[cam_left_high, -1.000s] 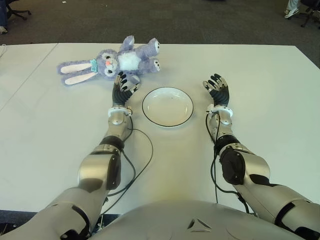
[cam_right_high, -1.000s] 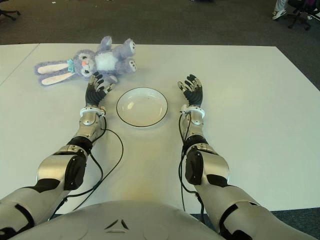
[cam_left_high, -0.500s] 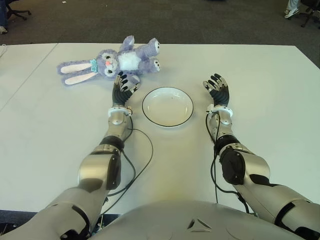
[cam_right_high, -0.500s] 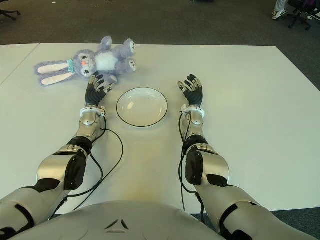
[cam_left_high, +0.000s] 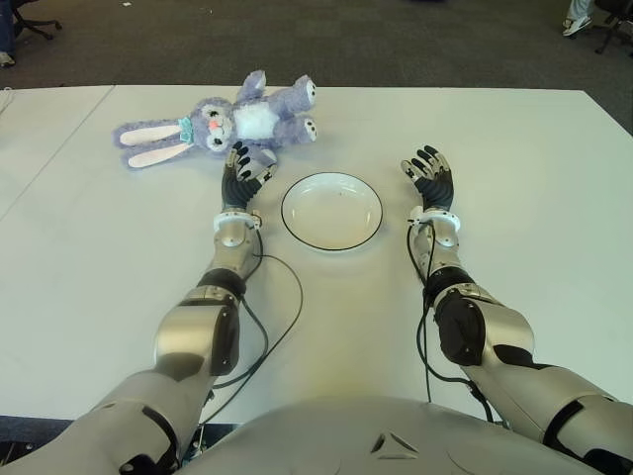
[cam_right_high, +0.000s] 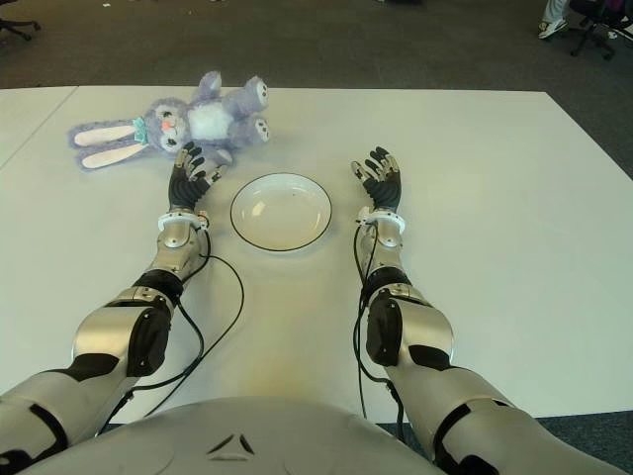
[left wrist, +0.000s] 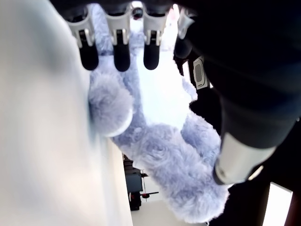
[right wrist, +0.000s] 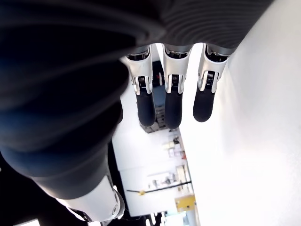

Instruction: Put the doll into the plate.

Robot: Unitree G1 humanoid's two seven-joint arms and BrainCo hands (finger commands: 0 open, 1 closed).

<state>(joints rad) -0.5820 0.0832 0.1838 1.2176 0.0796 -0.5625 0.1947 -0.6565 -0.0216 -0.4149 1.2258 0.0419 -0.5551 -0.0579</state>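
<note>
A purple plush bunny doll (cam_left_high: 223,123) with a white belly and long ears lies on its back at the far left of the white table (cam_left_high: 514,228). A white plate (cam_left_high: 331,210) with a dark rim sits in the middle, with nothing in it. My left hand (cam_left_high: 243,166) is just short of the doll's arm, left of the plate, fingers spread and holding nothing. In the left wrist view the doll (left wrist: 155,141) fills the space right before the fingertips (left wrist: 121,56). My right hand (cam_left_high: 428,173) stays open to the right of the plate.
Dark carpet (cam_left_high: 396,45) lies beyond the table's far edge. An office chair (cam_left_high: 30,20) stands at the far left and another chair (cam_left_high: 613,25) at the far right. A second table surface (cam_left_high: 40,129) adjoins on the left.
My left hand has not moved. The doll, the plate and the right hand have not moved.
</note>
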